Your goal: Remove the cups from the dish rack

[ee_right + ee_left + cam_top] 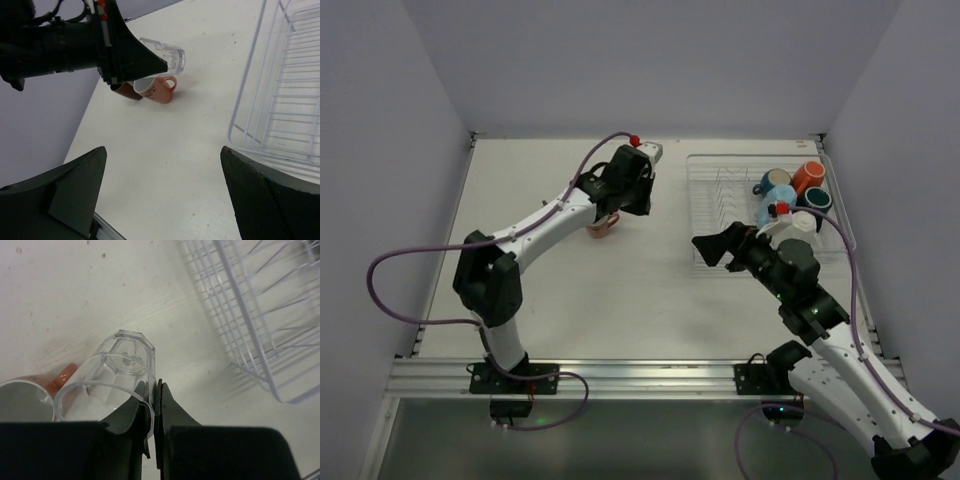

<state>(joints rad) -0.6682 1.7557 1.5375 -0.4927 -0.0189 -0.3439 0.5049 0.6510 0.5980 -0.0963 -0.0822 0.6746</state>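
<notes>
My left gripper [619,204] is shut on the rim of the clear glass tumbler [126,365], with one finger inside and one outside. It holds the tumbler tilted just above the table, over a salmon-pink mug [603,227] that stands upright. The right wrist view shows the same tumbler [169,56] and mug [161,91]. The white wire dish rack [720,195] stands at the right and holds light blue [777,182], orange [807,176], dark teal [816,198] and white [802,222] cups. My right gripper [713,249] is open and empty beside the rack's near-left corner [240,135].
Grey walls close in the table on the left, back and right. A metal rail [640,375] runs along the near edge. Bare tabletop [170,165] lies under my right gripper. The rack's left part [250,310] has only bare tines.
</notes>
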